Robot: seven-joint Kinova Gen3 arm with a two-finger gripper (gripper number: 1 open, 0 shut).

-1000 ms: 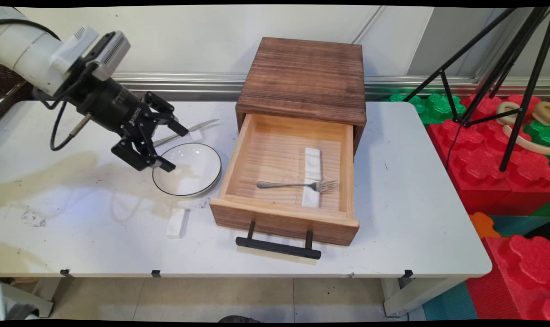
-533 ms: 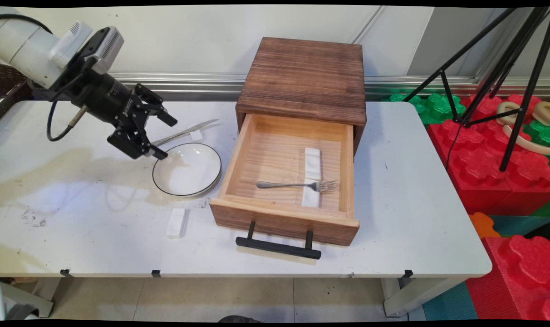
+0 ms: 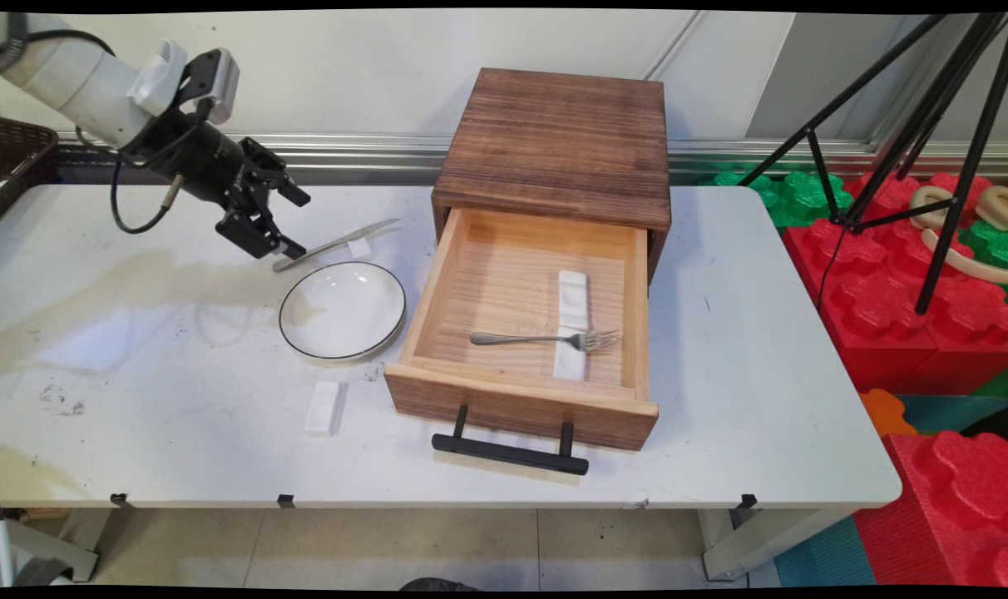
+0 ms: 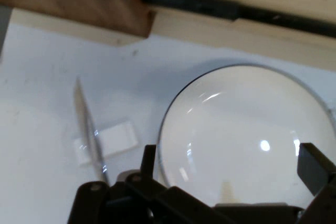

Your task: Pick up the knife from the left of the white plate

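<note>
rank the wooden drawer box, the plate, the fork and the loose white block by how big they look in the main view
1. wooden drawer box
2. plate
3. fork, long but thin
4. white block, the smallest

The block lies nearer the camera than the fork, so the last two are unsure.

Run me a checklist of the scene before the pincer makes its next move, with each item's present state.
1. Pincer open and empty: ok, its fingers stand apart with nothing between them.
2. Pincer clear of the table: ok, it hangs above the plate's edge.
3. Knife placement: ok, it lies with its blade across a small white rest, behind the plate.
4. Plate empty: ok, nothing lies in it.
5. Drawer open: ok, pulled out, with a fork lying across a white rest inside.
6. Spare white rest in front of the plate: ok, nothing on it.
</note>
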